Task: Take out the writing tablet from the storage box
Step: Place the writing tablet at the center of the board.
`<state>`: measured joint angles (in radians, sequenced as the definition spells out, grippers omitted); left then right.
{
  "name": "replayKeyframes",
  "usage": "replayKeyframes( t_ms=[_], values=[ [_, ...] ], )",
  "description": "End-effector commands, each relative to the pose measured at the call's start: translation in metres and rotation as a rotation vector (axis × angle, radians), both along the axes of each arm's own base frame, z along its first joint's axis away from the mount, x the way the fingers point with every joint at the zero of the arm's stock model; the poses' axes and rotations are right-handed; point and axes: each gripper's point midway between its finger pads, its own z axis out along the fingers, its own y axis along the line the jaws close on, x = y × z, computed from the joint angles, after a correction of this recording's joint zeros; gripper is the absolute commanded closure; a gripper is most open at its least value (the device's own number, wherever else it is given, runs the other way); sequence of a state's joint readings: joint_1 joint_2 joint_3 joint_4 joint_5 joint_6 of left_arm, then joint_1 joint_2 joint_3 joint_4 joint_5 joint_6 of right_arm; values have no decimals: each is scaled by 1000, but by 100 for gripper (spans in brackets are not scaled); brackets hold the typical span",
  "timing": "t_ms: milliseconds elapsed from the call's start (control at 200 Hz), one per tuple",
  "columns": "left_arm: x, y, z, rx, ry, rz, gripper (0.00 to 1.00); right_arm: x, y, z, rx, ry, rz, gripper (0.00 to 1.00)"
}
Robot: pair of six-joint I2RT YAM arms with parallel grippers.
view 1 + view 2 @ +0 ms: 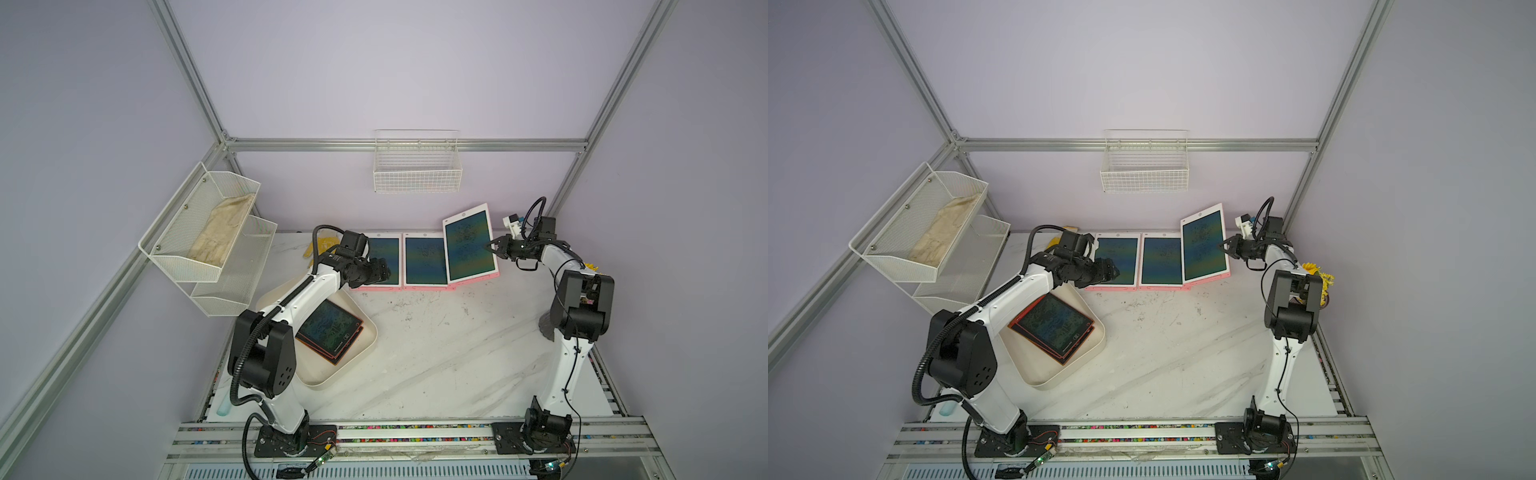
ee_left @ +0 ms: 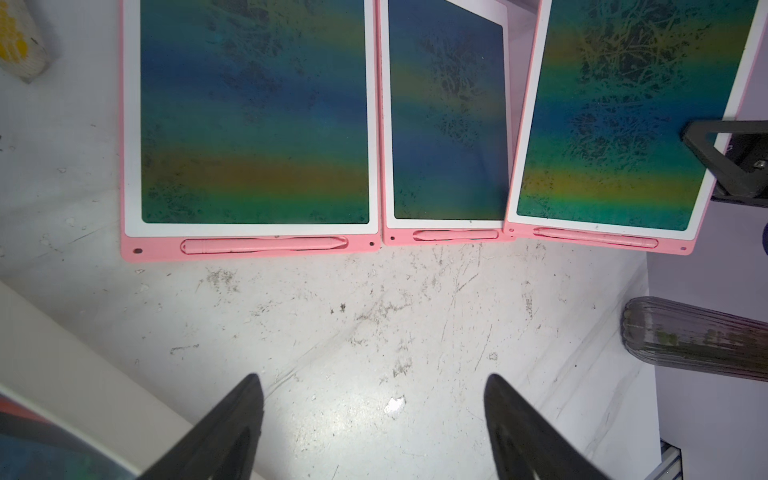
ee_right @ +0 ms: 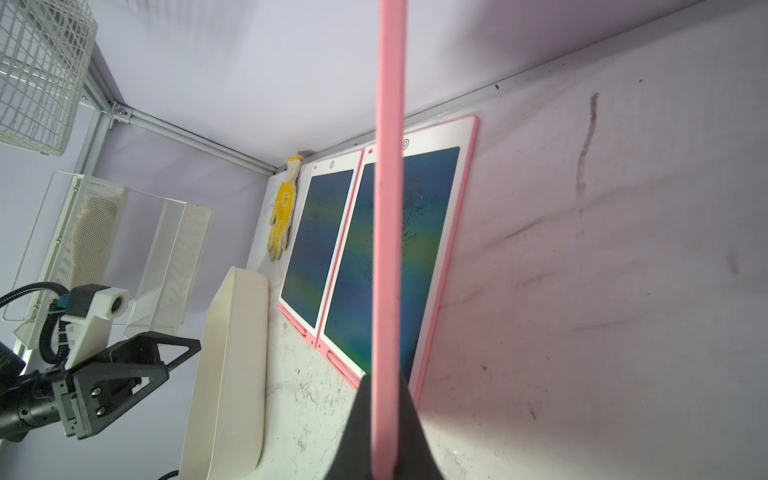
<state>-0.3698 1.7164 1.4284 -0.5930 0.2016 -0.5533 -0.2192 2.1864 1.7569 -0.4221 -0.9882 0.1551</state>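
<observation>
The right fingers [image 3: 353,440] are clamped on the long edge of a pink tablet [image 1: 469,245], holding it tilted at the end of the row farthest from the storage box [image 1: 324,374]. Between it and the box, the middle tablet [image 1: 424,259] and the near tablet [image 1: 386,253] lie flat on the bench [image 1: 436,353]. The left fingers [image 2: 224,436] are spread apart and empty over bare bench just past the box. Inside the box lies a stack of dark tablets [image 1: 330,330] with red rims.

The step looks like laying the pink tablet down. Its corner nearest the box overlaps the middle tablet, so it should shift slightly away from the box and come down flat. The right fingers should part only once it is fully supported. The left fingers can then go back for the top dark tablet.

The left arm [image 1: 291,299] hides one side of the box and a corner of the stack. How many dark tablets remain is hard to tell. Whether the pink tablet's low edge touches the bench cannot be made out.
</observation>
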Motion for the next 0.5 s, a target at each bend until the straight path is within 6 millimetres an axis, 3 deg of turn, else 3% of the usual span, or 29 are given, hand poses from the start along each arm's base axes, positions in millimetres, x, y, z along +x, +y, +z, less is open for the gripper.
replayKeyframes(
  t_ms=[0,160,335,495],
  values=[
    [7,-11,16,-44,-72,-39,18,-1,-4,15,6,-58,32,100],
    [12,-16,12,-57,-71,-51,18,-2,-16,3,21,-35,21,100],
    [21,-26,8,-79,-59,-76,19,-6,-45,8,37,-48,-20,100],
    [23,-26,0,-68,-46,-77,18,-2,-49,2,42,-33,-30,100]
  ],
)
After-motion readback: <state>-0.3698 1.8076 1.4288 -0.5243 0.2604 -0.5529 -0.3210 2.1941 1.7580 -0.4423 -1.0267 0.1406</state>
